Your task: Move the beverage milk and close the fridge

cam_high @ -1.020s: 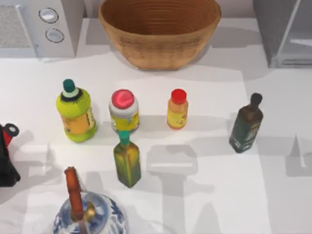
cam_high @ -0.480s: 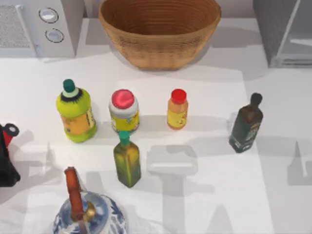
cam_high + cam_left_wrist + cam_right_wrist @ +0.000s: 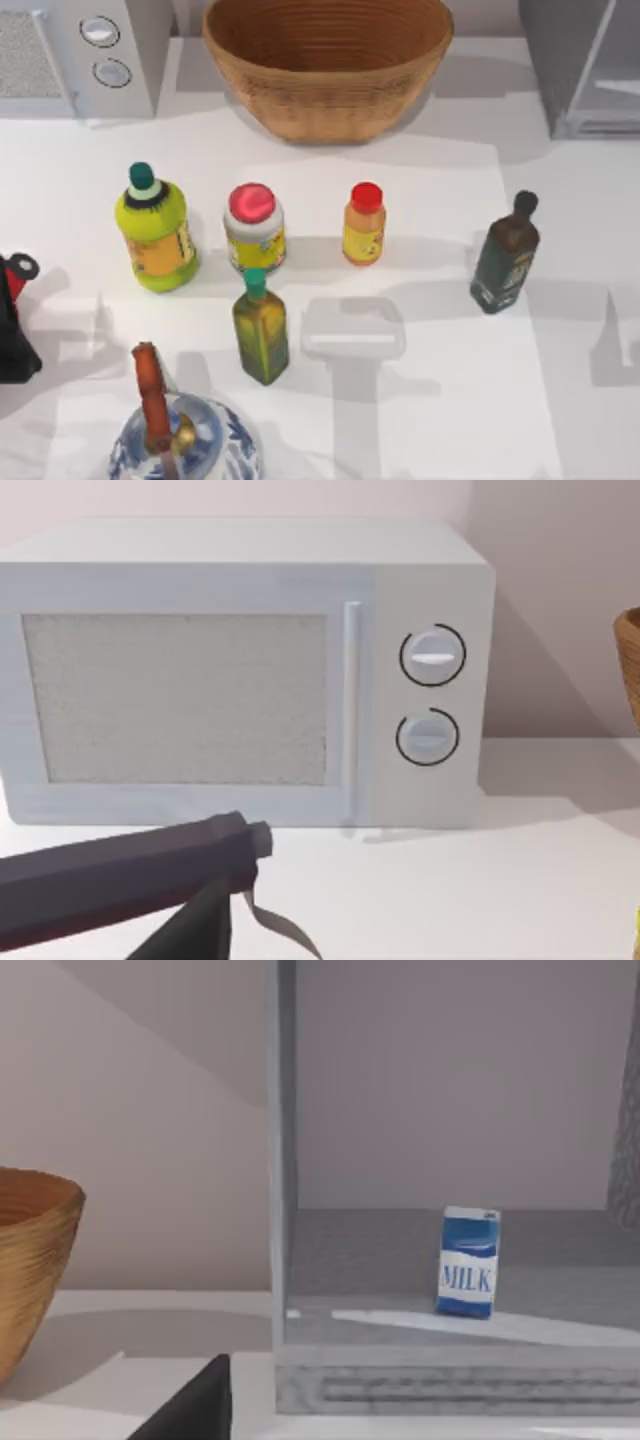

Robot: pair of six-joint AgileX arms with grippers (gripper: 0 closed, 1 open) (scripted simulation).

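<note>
On the white table (image 3: 560, 330), the large grey fridge (image 3: 420, 1370) stands open at the back right, the small blue-and-white beverage milk carton (image 3: 467, 1262) upright inside. Door-closing remains; whether either hand is open, I cannot tell.

Overhead table (image 3: 430, 400) view; level wrist views.

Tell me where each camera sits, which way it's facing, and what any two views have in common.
Top view: above the table, looking down on the bottles and wicker basket.
Left wrist view: low, facing the white microwave; a dark capped cylinder crosses the foreground.
Right wrist view: low, facing the open fridge with the beverage milk inside.
Shared: the basket shows in all three.
</note>
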